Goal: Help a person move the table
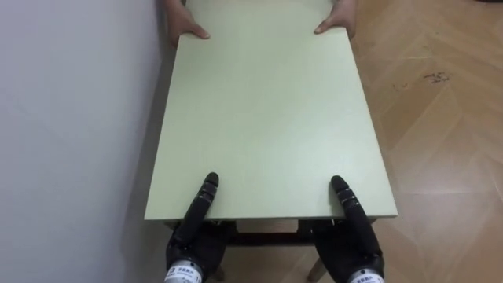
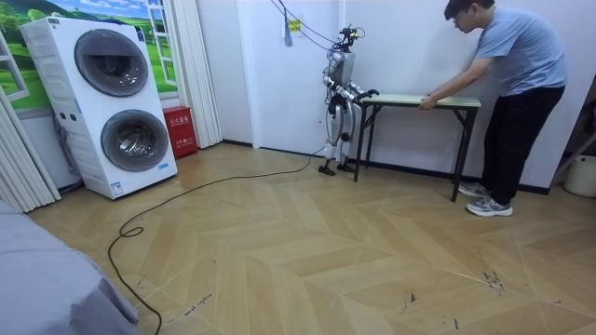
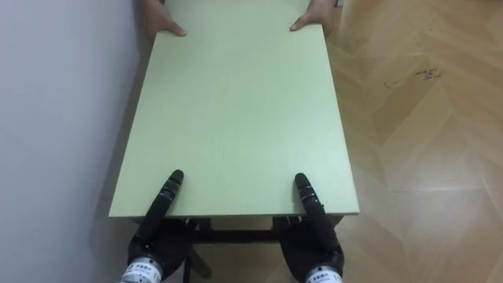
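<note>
Left hand (image 1: 193,236) and right hand (image 1: 355,234) meet the near edge of the table (image 1: 267,110), hold unclear; uneven lifting against the person's hands (image 1: 187,28) could slip it loose.

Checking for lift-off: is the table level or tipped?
Level. The table top runs flat in the room view between the robot and the person; whether its feet have left the floor cannot be told.

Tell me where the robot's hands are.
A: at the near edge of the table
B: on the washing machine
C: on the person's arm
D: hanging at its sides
A: the left hand and right hand sit at the near edge of the table, opposite the person's hands.
</note>
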Robot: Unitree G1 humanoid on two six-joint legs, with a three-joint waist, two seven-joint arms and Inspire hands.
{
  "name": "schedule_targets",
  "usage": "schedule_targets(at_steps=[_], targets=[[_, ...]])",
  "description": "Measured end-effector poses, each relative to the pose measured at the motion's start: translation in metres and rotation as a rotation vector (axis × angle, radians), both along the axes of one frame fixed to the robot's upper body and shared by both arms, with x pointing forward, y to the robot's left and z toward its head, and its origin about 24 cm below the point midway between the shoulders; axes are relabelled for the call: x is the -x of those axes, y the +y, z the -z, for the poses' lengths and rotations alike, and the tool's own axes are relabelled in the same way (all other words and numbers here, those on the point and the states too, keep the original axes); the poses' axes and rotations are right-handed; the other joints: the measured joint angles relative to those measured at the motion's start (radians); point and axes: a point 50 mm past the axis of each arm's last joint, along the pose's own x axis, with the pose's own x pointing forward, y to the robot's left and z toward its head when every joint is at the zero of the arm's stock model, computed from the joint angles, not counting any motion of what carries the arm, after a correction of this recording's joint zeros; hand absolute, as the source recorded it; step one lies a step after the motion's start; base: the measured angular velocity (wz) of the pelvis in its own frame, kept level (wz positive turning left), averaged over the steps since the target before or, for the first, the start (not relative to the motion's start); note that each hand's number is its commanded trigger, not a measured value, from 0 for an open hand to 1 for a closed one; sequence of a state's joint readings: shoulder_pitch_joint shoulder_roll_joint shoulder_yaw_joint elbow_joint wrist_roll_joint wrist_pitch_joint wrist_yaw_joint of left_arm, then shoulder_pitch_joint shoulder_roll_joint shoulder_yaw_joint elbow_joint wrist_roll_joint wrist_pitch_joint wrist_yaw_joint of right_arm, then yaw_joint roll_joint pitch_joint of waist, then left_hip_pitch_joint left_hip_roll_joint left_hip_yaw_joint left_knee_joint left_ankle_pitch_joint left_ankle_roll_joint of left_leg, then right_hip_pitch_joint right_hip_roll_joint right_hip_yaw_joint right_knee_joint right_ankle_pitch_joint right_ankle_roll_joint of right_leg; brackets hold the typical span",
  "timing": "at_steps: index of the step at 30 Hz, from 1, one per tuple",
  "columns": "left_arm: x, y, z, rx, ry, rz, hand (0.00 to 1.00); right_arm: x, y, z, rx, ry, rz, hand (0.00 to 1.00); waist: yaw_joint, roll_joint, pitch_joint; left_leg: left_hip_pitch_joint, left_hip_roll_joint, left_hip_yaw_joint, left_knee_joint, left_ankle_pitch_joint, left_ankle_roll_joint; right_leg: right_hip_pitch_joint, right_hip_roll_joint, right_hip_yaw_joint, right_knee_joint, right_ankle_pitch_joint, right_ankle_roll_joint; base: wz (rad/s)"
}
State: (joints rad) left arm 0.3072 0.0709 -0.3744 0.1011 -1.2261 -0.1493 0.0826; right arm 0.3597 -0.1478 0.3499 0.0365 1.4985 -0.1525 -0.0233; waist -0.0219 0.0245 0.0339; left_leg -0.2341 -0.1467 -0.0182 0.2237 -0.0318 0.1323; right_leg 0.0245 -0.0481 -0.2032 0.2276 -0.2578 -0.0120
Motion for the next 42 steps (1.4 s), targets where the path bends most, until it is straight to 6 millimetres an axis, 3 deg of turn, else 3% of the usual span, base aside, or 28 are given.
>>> schedule_targets(at_steps=[7,13,14,15,16,21,26,42], targets=[[0.003,0.004,0.004,-0.021,0.022,0.018,1.0,0.003,0.002,0.011,-0.009,0.013,0.001,1.0,0.0,-0.02,-0.0006,0.006,0.0,0.001,0.0,0.0,0.0,0.009,0.001,0.004,-0.007,0.001,0.001,0.0],[0.006,0.004,0.009,-0.033,0.04,0.026,0.98,0.005,0.001,0.016,-0.012,0.026,-0.005,1.0,0.003,-0.02,-0.001,0.011,0.0,-0.001,0.007,-0.005,0.006,0.017,0.001,0.009,-0.007,0.004,0.006,0.0],[0.006,0.004,0.01,-0.034,0.044,0.028,0.87,0.006,0.001,0.017,-0.011,0.031,-0.005,0.91,0.003,-0.019,-0.0008,0.017,0.0,-0.001,0.007,-0.008,0.006,0.021,0.001,0.011,-0.007,0.004,0.007,0.0],[0.007,0.004,0.011,-0.035,0.045,0.029,0.16,0.006,0.001,0.018,-0.01,0.034,-0.005,0.38,0.003,-0.019,-0.001,0.02,0.0,-0.001,0.007,-0.01,0.005,0.021,0.001,0.011,-0.007,0.005,0.007,0.0],[0.007,0.003,0.012,-0.033,0.049,0.03,0.0,0.007,0.0,0.019,-0.009,0.037,-0.003,0.0,0.003,-0.016,-0.0025,0.024,0.0,-0.001,0.006,-0.012,0.006,0.022,0.001,0.012,-0.007,0.005,0.008,-0.04],[0.009,0.002,0.017,-0.028,0.05,0.042,0.0,0.006,-0.002,0.023,-0.001,0.031,-0.016,0.0,0.003,-0.013,-0.0047,0.038,-0.002,-0.003,-0.001,-0.013,0.008,0.03,0.001,0.015,-0.007,0.007,0.011,-0.04],[0.011,0.006,0.019,-0.185,0.003,0.213,0.0,0.008,-0.009,0.023,0.084,-0.024,-0.099,0.0,0.002,-0.002,-0.0112,0.043,-0.001,0.001,-0.001,-0.012,0.007,0.033,0.001,0.026,-0.007,0.007,0.011,-0.03],[0.012,0.011,0.02,-0.222,-0.013,0.256,0.0,0.006,-0.009,0.021,0.1,-0.084,-0.137,0.0,0.0,-0.011,-0.0093,0.055,-0.001,0.0,-0.003,-0.011,0.007,0.046,0.001,0.024,-0.008,0.008,0.013,0.0]])
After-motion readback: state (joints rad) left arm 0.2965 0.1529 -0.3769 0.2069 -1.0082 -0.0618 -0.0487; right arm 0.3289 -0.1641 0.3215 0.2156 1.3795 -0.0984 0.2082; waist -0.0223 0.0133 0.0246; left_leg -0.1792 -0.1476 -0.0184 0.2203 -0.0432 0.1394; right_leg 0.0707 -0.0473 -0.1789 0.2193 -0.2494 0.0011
